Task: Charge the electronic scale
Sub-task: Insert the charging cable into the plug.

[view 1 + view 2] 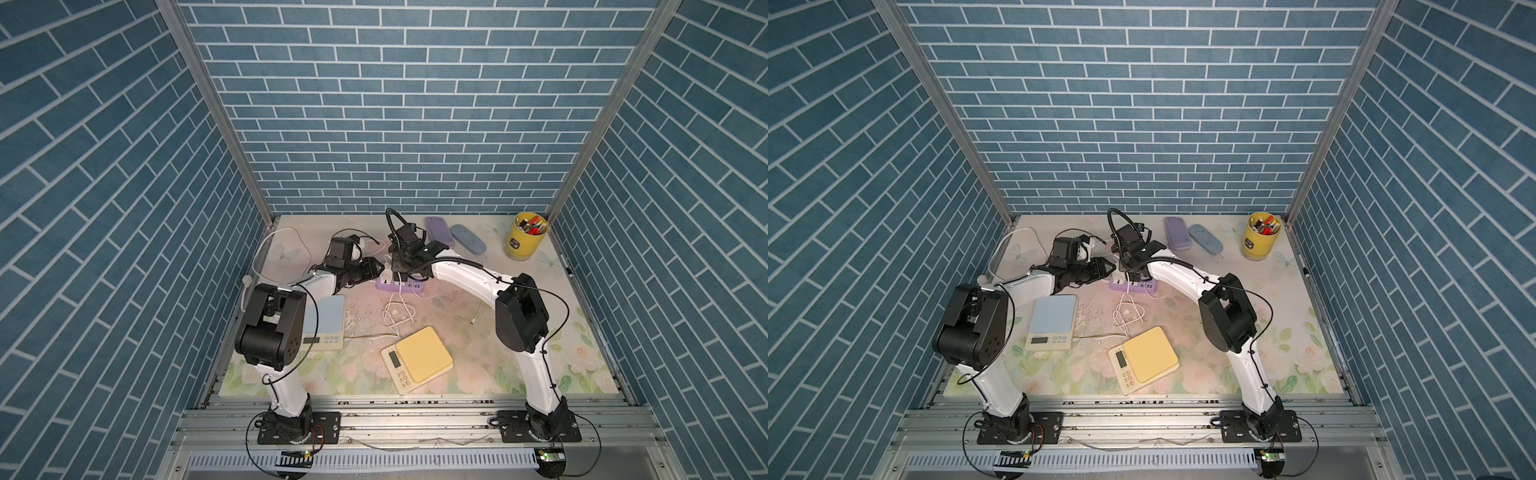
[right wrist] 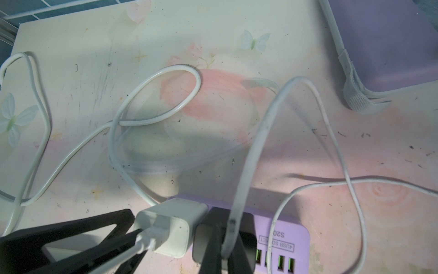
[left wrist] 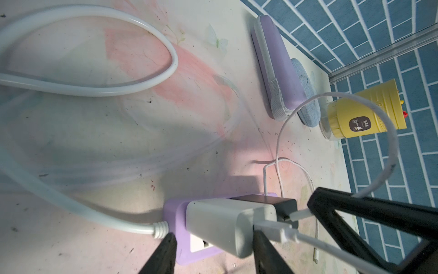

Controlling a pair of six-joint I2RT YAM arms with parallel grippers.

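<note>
Aluminium rails [image 1: 415, 419] along the front edge carried both arm bases. Behind them the floral table mat [image 1: 478, 374] ran back to blue brick-pattern walls [image 1: 395, 104] on three sides. Bare mat showed along the front edge and on the right, between the right arm and the wall. At the back right stood a yellow pen cup [image 1: 524, 239], with a purple case [image 1: 438, 230] and a grey-blue case [image 1: 467, 237] lying side by side near it. The mat surface was scuffed and speckled with dark marks.

Both grippers met at the purple power strip [image 1: 401, 284], towards the back middle.

Left gripper [image 3: 215, 234]: its fingers stood apart on either side of the white adapter [image 3: 220, 220] plugged into the strip. Whether they pressed on it could not be determined.

Right gripper [image 2: 226, 237]: clenched on the white cable [image 2: 251, 154] right at the black adapter [image 2: 247, 220], with the cable looping up and away.

Blue-topped scale [image 1: 1054, 313]: lay at the left, partly under the left forearm, with a thin cable ending at its right side.

Yellow-topped scale [image 1: 422, 353]: lay skewed at front centre.

Both scales were well apart from the jaws and nearer the front than the strip, with a loose cable coil [image 1: 397, 311] between.
</note>
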